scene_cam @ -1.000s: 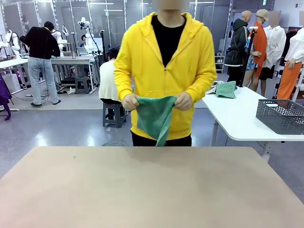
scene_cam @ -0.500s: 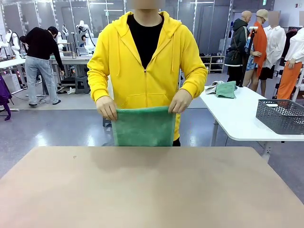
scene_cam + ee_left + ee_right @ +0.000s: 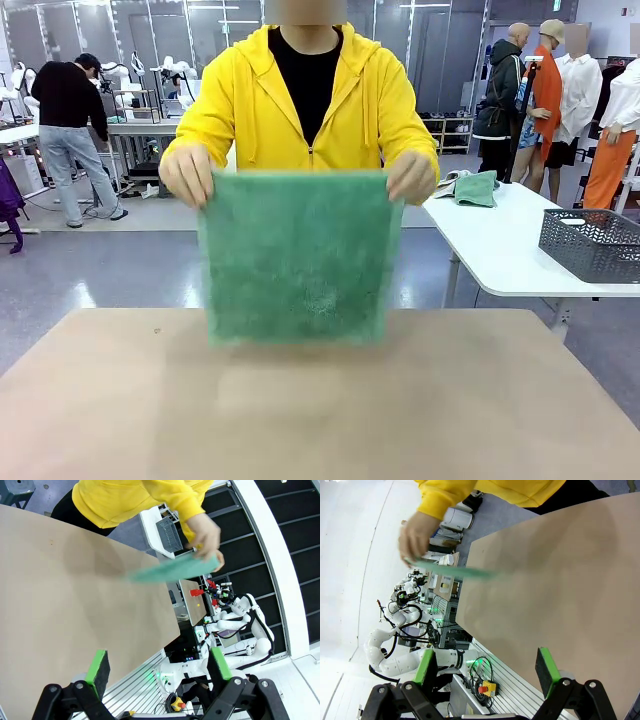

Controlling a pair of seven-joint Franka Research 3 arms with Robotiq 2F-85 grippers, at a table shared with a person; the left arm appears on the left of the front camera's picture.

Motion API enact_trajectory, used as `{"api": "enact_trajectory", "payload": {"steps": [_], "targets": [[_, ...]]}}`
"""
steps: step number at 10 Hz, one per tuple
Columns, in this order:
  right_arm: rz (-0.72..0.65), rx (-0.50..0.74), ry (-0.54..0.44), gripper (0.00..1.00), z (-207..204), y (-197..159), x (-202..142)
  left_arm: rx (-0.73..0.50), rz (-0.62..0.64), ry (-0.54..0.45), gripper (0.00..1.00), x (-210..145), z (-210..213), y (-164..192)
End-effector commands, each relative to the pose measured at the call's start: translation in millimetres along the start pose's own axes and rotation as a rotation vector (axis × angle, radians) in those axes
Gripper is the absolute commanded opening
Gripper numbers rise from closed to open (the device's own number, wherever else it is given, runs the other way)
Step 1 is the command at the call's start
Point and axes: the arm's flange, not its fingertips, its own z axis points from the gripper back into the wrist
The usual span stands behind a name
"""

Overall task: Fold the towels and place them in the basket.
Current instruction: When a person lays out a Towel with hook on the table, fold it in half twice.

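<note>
Two green-padded fingers [image 3: 97, 672] of the left gripper [image 3: 157, 669] stand spread wide with nothing between them, at the near side of the bench [image 3: 65, 605]. The right gripper [image 3: 486, 667] is the same: its fingers [image 3: 545, 666] are far apart and bare, also at the near side of the tan bench top.

Beyond both, the mint green towel [image 3: 295, 258] is held in the air over the far edge of the bench. It is opened out as a near-square sheet facing the front camera and is slightly blurred. A hand [image 3: 187, 172] of the person in the yellow hoodie [image 3: 310, 110] pinches one upper corner, and the second hand [image 3: 412, 175] pinches the other.

In the front view the towel's lower edge reaches just past the far edge of the bench. A soft shadow lies on the bench top beneath it. Whether the cloth touches the bench I cannot tell. In the wrist views it shows as a thin, blurred green band by that far edge.

The basket [image 3: 592, 243] stands well apart, on a white side table [image 3: 500, 250] beyond the bench's far right corner. A green cloth [image 3: 476, 188] lies farther back on that same table.
</note>
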Motion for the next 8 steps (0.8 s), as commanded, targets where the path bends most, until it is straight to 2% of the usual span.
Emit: {"api": "enact_trajectory", "payload": {"steps": [1, 8], "targets": [[-0.002, 0.006, -0.002, 1.00, -0.2, 0.6, 0.5, -0.015, -0.003, -0.002, 1.00, 2.1, 2.0, -2.4], [-0.002, 0.006, -0.002, 1.00, -0.2, 0.6, 0.5, -0.015, -0.003, -0.002, 1.00, 2.1, 2.0, -2.4]]}}
